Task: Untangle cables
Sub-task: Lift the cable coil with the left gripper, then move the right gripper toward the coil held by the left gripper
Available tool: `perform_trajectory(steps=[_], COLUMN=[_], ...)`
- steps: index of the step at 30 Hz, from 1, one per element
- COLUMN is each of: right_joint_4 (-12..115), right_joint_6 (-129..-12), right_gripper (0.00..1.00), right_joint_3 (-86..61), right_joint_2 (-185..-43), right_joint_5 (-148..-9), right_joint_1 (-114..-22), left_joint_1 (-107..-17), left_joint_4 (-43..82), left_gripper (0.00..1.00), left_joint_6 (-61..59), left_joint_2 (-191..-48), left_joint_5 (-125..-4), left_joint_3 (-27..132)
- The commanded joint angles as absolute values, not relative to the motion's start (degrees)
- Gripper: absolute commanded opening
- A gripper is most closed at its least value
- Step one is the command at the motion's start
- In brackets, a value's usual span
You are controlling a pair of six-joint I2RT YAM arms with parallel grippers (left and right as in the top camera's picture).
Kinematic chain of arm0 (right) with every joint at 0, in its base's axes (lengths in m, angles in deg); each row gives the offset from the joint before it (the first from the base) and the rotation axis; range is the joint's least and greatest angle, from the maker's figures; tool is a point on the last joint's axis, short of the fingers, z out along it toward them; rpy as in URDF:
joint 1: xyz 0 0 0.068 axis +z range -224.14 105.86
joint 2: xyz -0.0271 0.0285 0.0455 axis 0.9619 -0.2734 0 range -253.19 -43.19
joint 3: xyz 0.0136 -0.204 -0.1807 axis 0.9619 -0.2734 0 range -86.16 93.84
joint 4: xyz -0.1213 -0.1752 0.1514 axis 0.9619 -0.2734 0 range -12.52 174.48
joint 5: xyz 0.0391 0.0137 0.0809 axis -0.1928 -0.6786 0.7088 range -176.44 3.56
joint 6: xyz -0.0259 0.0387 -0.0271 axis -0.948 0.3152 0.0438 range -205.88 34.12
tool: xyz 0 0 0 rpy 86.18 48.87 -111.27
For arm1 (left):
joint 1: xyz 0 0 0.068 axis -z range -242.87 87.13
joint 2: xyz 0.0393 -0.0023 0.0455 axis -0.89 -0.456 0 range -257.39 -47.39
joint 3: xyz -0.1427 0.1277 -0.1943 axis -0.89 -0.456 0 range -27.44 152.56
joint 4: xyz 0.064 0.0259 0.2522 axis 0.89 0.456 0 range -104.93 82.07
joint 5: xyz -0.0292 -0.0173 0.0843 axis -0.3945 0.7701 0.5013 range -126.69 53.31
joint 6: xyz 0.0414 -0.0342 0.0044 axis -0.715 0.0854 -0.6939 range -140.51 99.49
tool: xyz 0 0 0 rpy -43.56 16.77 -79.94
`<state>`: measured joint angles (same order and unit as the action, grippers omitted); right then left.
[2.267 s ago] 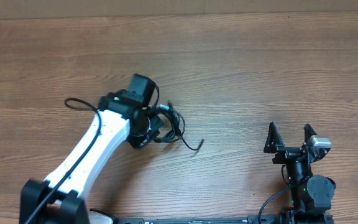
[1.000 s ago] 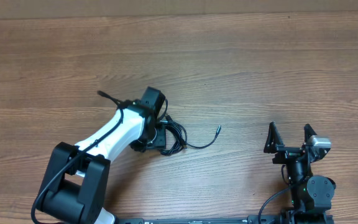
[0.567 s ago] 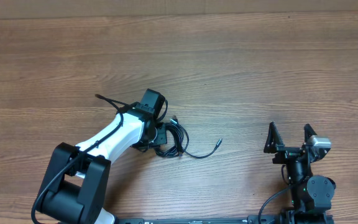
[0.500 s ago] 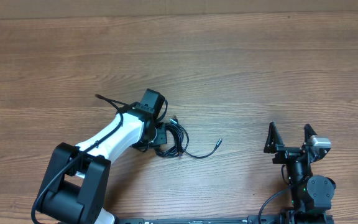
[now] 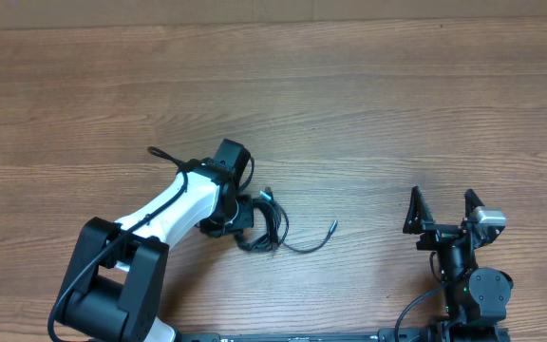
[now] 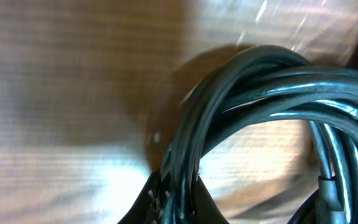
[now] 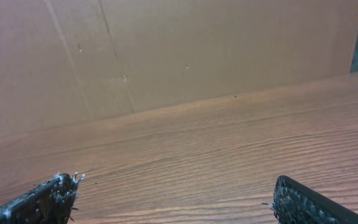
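The left claw (image 5: 246,216) is clamping shut on the cables (image 5: 272,226), which are lying coiled left of centre on the tabletop (image 5: 368,95). Pulling several strands at once is likely risking a tighter knot. The right claw (image 5: 442,211) is waiting wide open, well apart.

Overhead: fixed high above, looking straight down on the table (image 5: 368,104); far enough off to take in both arms, their bases at the bottom edge.
Left wrist: right down on the wood, so near that the cables (image 6: 272,106) fill the right half of the frame, blurred; left gripper (image 6: 174,208) at the bottom edge.
Right wrist: raised, facing level along the tabletop toward a brown board (image 7: 197,50); right gripper (image 7: 176,202) at the bottom corners.
Shared: overhead and left wrist both catch the cables; right wrist shares the wood, the brown board and the right gripper with overhead.
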<state>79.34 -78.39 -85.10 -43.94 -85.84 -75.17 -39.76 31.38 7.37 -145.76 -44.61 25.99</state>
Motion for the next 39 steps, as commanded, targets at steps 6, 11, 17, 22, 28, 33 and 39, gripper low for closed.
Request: perform_trajectory(steps=[6,11,17,22,28,33,39], right_joint_4=[79.6,79.6,79.6,80.8,81.0,81.4,81.3], right_joint_6=[-78.5,-78.5,-78.5,-77.9,-54.7,-28.6,-17.7], right_gripper=[1.00,1.00,1.00,1.00,1.00,1.00,1.00], right_joint_3=[-85.7,-85.7,-85.7,-85.7,-85.7,-85.7,-85.7], right_joint_2=[-43.8,-43.8,-43.8,-43.8,-43.8,-43.8,-43.8], right_joint_5=[-86.4,-86.4,-86.4,-84.7,-70.5,-52.2,-39.2], right_joint_1=[-75.2,-75.2,-75.2,-75.2,-75.2,-75.2,-75.2], left_joint_1=[-40.2,-40.2,-40.0,-40.0,-40.0,-40.0,-40.0], left_joint_4=[35.8,35.2,36.9,36.9,36.6,36.6,36.7], left_gripper=[0.04,0.04,0.04,0.04,0.04,0.04,0.04], left_joint_6=[5.2,5.2,5.2,5.2,5.2,5.2,5.2], left_joint_2=[-139.8,-135.5,-132.0,-131.2,-131.3,-131.3,-131.3], left_joint_5=[-47.3,-47.3,-48.3,-48.3,-48.3,-48.3,-48.3], left_joint_3=[30.6,30.6,30.6,30.6,30.6,30.6,30.6])
